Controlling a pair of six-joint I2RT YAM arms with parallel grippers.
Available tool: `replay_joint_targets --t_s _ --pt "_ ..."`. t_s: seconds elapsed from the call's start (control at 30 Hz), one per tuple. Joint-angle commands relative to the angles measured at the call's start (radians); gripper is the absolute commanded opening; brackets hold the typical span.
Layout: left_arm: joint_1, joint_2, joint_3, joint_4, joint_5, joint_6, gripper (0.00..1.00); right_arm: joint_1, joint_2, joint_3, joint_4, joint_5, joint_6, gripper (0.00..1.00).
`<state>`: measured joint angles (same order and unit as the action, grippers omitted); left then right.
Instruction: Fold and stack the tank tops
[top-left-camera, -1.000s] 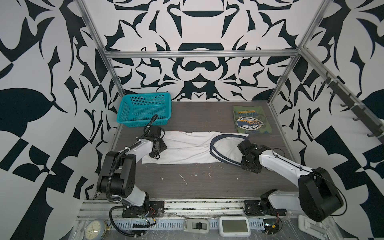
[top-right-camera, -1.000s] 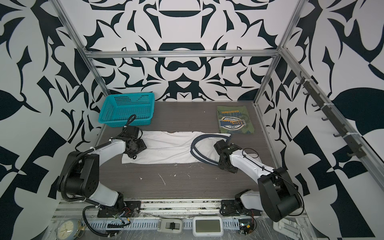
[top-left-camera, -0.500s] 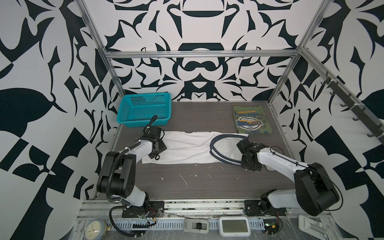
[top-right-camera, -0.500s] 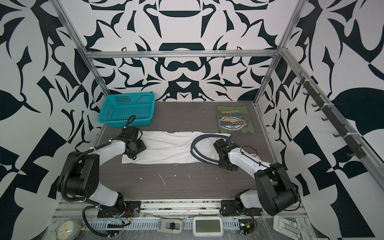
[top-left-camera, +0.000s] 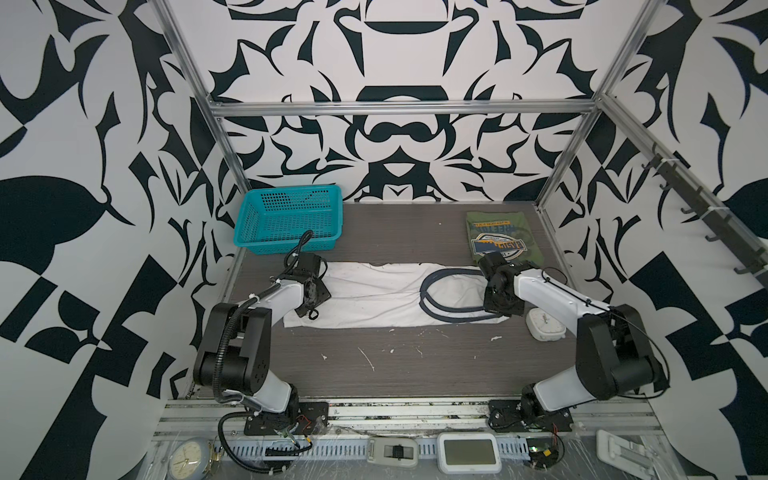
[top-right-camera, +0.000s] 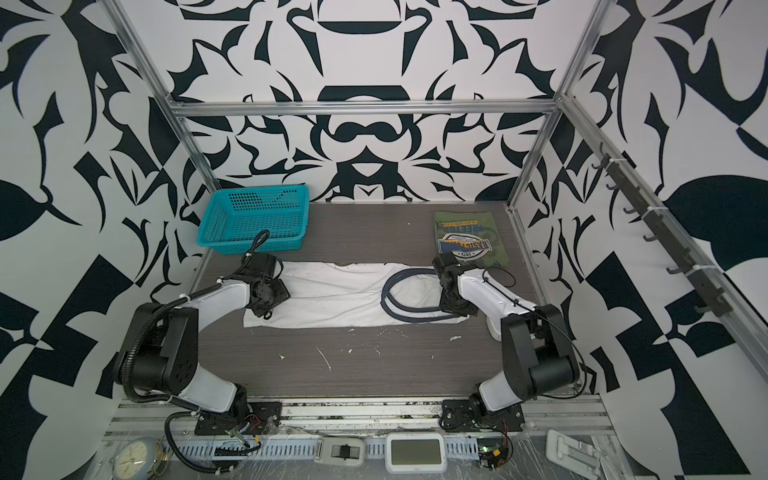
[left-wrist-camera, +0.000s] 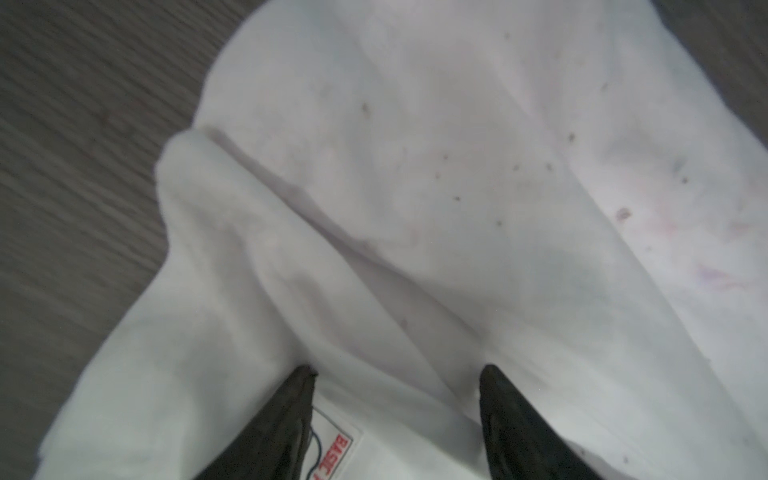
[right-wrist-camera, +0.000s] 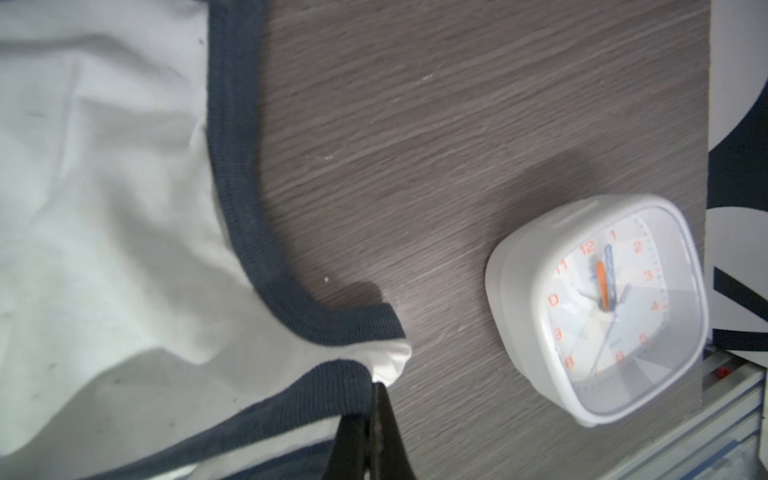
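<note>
Right claw (right-wrist-camera: 374, 399) clamped on strap of white tank top (top-left-camera: 374, 291), left claw (left-wrist-camera: 397, 370) apart over its left end; pre-fold grasp, left pinch likely needed next.

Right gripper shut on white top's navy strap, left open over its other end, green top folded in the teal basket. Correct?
No: the green tank top lies folded on the table, back right, outside the basket; both top views show it. Right gripper shut on the white tank top, left gripper open over it: fine.
</note>
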<state>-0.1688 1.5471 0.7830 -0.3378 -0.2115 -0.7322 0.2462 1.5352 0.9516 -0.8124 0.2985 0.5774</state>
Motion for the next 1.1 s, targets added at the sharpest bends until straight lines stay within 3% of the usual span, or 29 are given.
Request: replay_joint_targets --t_s 0.0,0.17,0.33,0.5,0.53,0.63,0.8,0.97,1.07 --pt "0.021 -0.002 -0.037 -0.009 -0.030 -0.006 0.67 -0.024 0.043 0.065 -0.030 0.009 -0.053 0.01" --pt "0.034 0.009 -0.038 -0.003 0.001 -0.001 0.67 -0.036 0.135 0.111 -0.020 0.017 -0.063 0.07" --pt "0.034 -0.040 -0.027 -0.027 0.015 0.011 0.70 -0.036 0.120 0.130 -0.060 0.086 -0.069 0.39" --pt "0.034 -0.141 0.010 -0.100 0.002 0.030 0.73 -0.028 -0.006 0.139 -0.108 0.125 -0.074 0.55" --pt "0.031 -0.160 0.019 -0.110 0.009 0.031 0.73 -0.020 -0.033 0.141 -0.113 0.125 -0.075 0.64" --pt "-0.001 -0.194 0.039 -0.120 0.015 0.037 0.72 0.014 -0.088 0.150 -0.134 0.133 -0.073 0.70" --pt "-0.055 -0.152 0.071 -0.124 0.011 0.037 0.72 0.087 -0.090 0.151 -0.121 0.100 -0.057 0.71" --pt "-0.061 -0.094 0.067 -0.107 0.019 0.037 0.72 0.051 -0.010 0.140 -0.092 0.076 -0.065 0.71" --pt "-0.061 -0.089 0.059 -0.099 0.017 0.035 0.71 -0.002 -0.020 0.100 -0.035 -0.025 -0.082 0.70"
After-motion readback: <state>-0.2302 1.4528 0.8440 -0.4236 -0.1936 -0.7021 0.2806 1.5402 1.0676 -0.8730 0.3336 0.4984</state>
